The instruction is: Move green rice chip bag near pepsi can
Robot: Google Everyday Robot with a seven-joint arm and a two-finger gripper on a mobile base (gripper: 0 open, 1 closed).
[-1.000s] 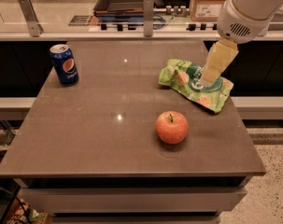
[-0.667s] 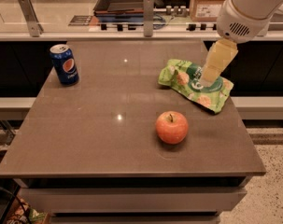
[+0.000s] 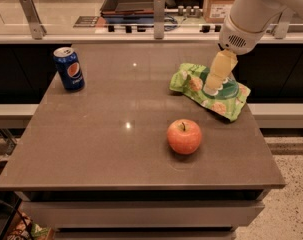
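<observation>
The green rice chip bag (image 3: 226, 96) lies flat at the right side of the grey table, light green with a dark-green oval and tan chip pictures. My gripper (image 3: 213, 87) hangs from the white arm (image 3: 251, 14) and its yellowish tip is well above the middle of the bag. The pepsi can (image 3: 69, 69), blue with a silver top, stands upright at the far left of the table, well apart from the bag.
A red apple (image 3: 184, 136) sits on the table (image 3: 106, 149) in front of the bag, to its left. A counter with metal posts and a dark tray (image 3: 133, 1) runs behind the table. The table's right edge is close to the bag.
The arm and gripper have shifted a little to the left and down over the bag. The bag, can and apple have not moved.
</observation>
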